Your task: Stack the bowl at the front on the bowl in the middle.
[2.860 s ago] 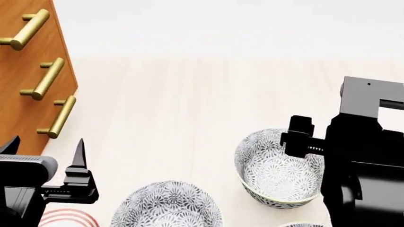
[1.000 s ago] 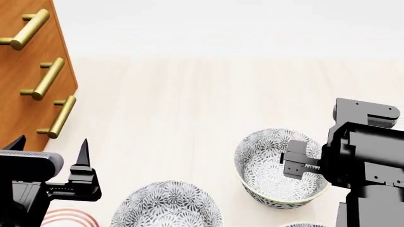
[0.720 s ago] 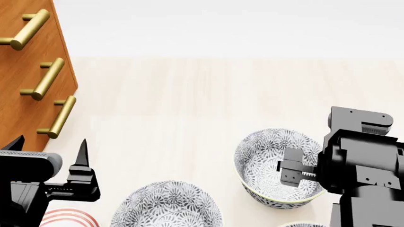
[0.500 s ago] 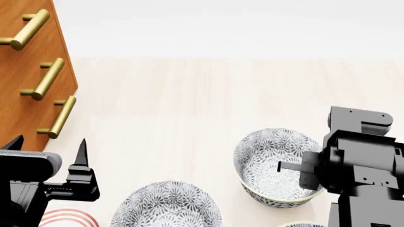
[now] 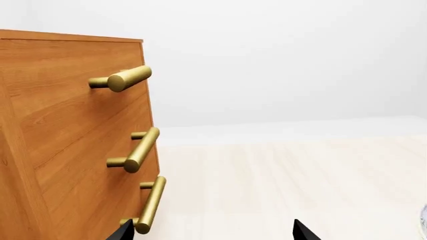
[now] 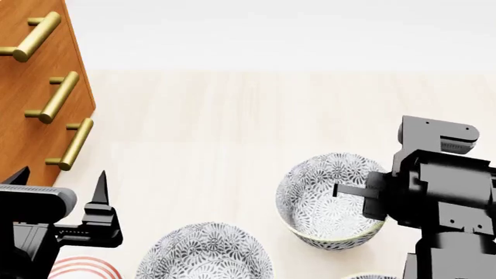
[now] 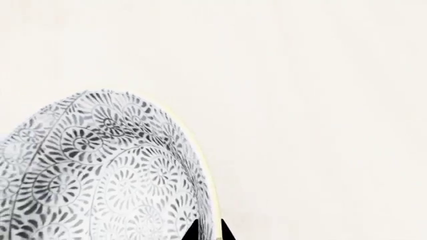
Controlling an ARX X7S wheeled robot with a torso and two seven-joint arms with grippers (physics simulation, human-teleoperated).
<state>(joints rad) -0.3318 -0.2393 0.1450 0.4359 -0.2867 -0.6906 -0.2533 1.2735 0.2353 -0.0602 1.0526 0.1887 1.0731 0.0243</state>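
At the nearest edge of the head view, a red-ringed plate (image 6: 78, 268) and the bowl in the middle (image 6: 205, 253) are seen beside the left gripper (image 6: 58, 181), which is spread wide and empty. Farther right, the bowl at the back (image 6: 322, 197) is clamped at its rim by the right gripper (image 6: 370, 196). Beyond, pale tabletop (image 6: 232, 116) is seen; a wooden drawer chest (image 6: 31, 87) borders the far left.

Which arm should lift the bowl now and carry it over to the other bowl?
The right. Its gripper is closed on the rim of the far bowl, one finger inside, one outside in the wrist view. The left gripper hangs open near the drawers, holding nothing, beside the near bowl.
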